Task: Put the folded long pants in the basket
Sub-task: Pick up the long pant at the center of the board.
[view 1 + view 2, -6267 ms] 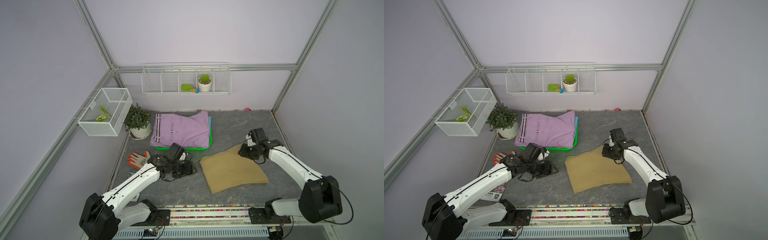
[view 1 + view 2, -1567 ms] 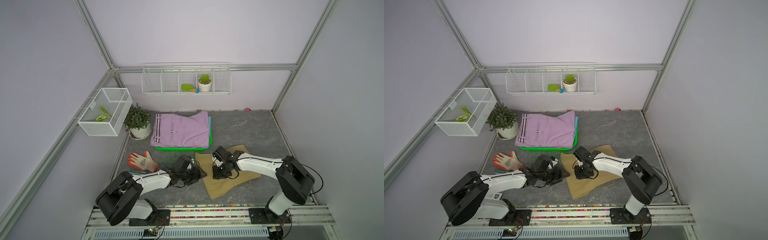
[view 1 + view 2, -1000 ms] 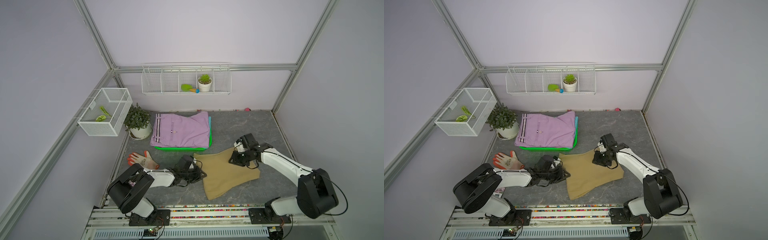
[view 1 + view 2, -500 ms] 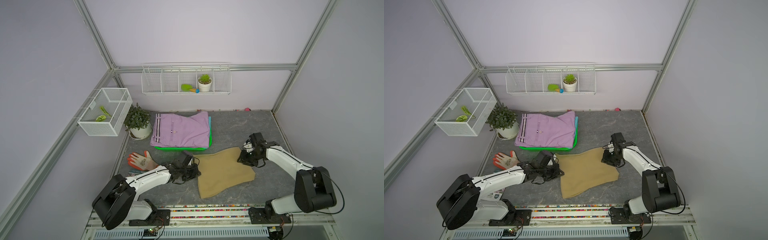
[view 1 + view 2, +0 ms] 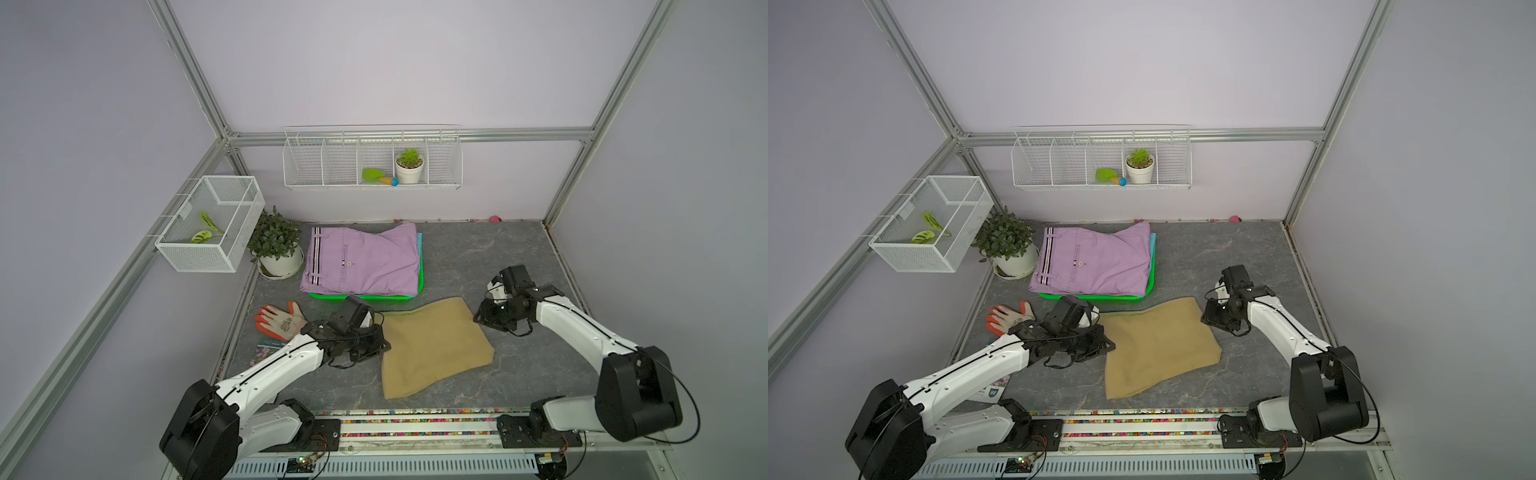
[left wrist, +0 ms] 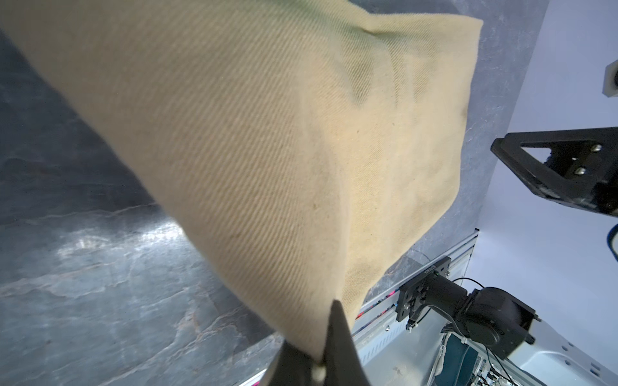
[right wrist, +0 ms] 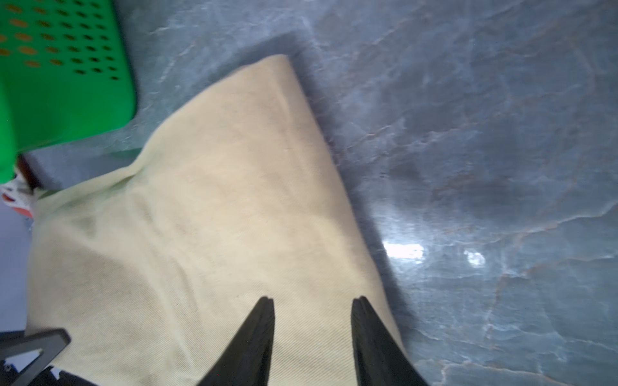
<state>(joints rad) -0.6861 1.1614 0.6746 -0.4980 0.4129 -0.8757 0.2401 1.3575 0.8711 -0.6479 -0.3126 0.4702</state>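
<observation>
The tan pants (image 5: pixel 432 345) lay on the grey tabletop (image 5: pixel 478 257) in front of the green basket (image 5: pixel 365 296), their far edge near its front wall but outside it. The left claw (image 6: pixel 319 362) was clamped tight on a fold at the edge of the tan cloth. In the left wrist view the fabric rose from the pinch and spread away across the marbled surface. In both top views that claw sat at the side of the pants nearest the orange-fingered glove (image 5: pixel 278 322). The right claw (image 7: pixel 312 302) stood with its jaws parted, narrow rather than wide, just over the opposite edge of the tan cloth and gripping nothing. The lilac pants (image 5: pixel 361 262) lay folded on top in the basket, striped waistband toward the potted plant (image 5: pixel 276 249), with a teal-blue edge (image 5: pixel 419 249) showing beneath them.
</observation>
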